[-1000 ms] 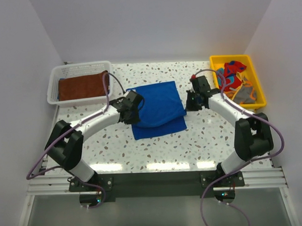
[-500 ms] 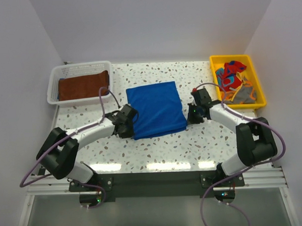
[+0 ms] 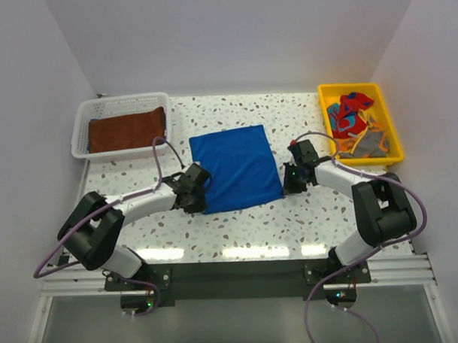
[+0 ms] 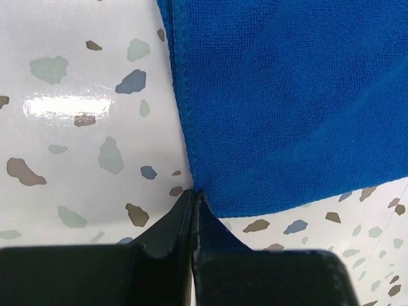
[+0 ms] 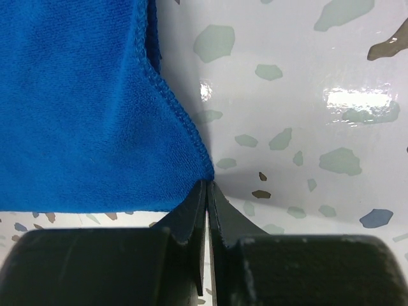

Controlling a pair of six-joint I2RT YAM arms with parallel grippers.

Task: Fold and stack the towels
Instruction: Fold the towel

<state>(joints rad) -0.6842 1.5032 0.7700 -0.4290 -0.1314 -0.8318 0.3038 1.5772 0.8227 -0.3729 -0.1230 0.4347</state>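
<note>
Since the left gripper (image 4: 193, 201) and right gripper (image 5: 206, 191) each clench a near corner of the blue towel (image 3: 236, 167), its folded layers probably lie flat and aligned.

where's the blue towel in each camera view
Top external: the blue towel lies flat at the picture's centre.
Left wrist: the blue towel fills the upper right, its corner pinched by the left gripper.
Right wrist: the blue towel fills the upper left, its corner pinched by the right gripper.
Shared landmark: the speckled table beside the towel's hem.
</note>
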